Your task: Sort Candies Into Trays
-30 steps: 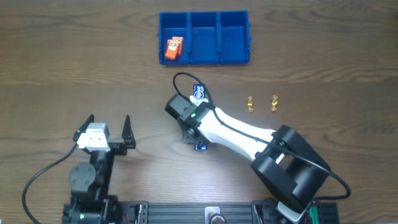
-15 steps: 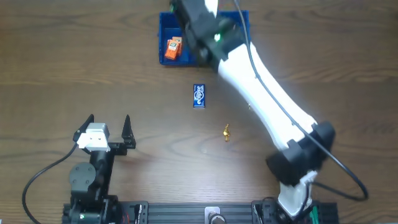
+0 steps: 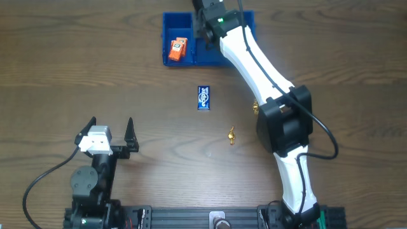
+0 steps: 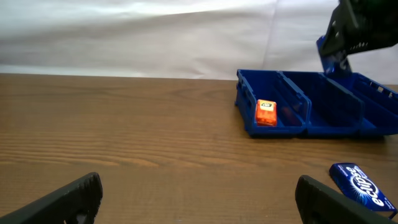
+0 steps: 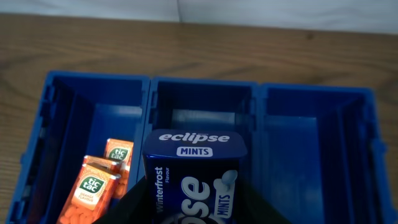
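The blue three-compartment tray (image 3: 240, 58) stands at the far middle of the table. Three orange candy boxes (image 3: 177, 49) lie in its left compartment (image 5: 93, 186). My right gripper (image 3: 206, 20) is shut on a blue mint tin (image 5: 193, 171) and hangs over the tray's middle compartment (image 5: 205, 106). From the left wrist view that held tin (image 4: 336, 59) shows above the tray (image 4: 311, 124). A second blue mint tin (image 3: 203, 97) lies flat on the table in front of the tray. My left gripper (image 3: 112, 124) stands open and empty at the near left.
A gold-wrapped candy (image 3: 232, 135) lies mid-table, and another gold-wrapped candy (image 3: 255, 107) shows at the edge of the right arm. The tray's right compartment (image 5: 311, 143) holds nothing. Bare wood spreads over the left half of the table.
My right arm lifted from the middle of the table and swung up to the tray with a blue mint tin. One gold candy now lies nearer the middle. The left arm stayed still.
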